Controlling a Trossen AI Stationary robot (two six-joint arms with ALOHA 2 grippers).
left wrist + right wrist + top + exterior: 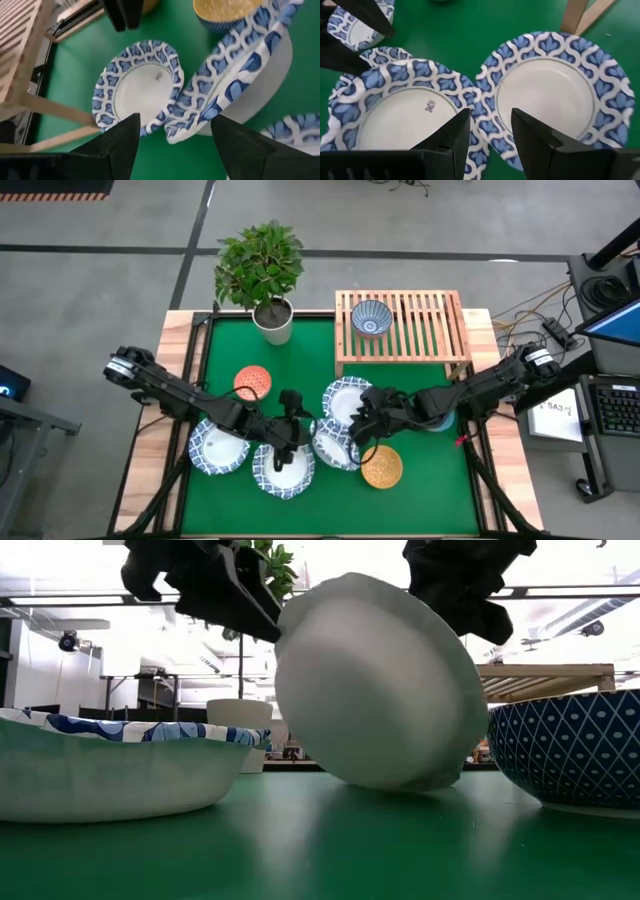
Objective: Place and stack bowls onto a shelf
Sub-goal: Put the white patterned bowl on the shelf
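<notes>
tilted bowl (333, 445) between plated bowls (347, 400); plant pot (273, 321) behind.

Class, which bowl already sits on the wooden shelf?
The small blue-patterned bowl: it alone stands on the shelf; every other bowl is on the green mat.

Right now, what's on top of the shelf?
One small blue-patterned bowl sits on the shelf, toward its left end; the other slats are bare. What lies under the shelf is covered by the slats.
</notes>
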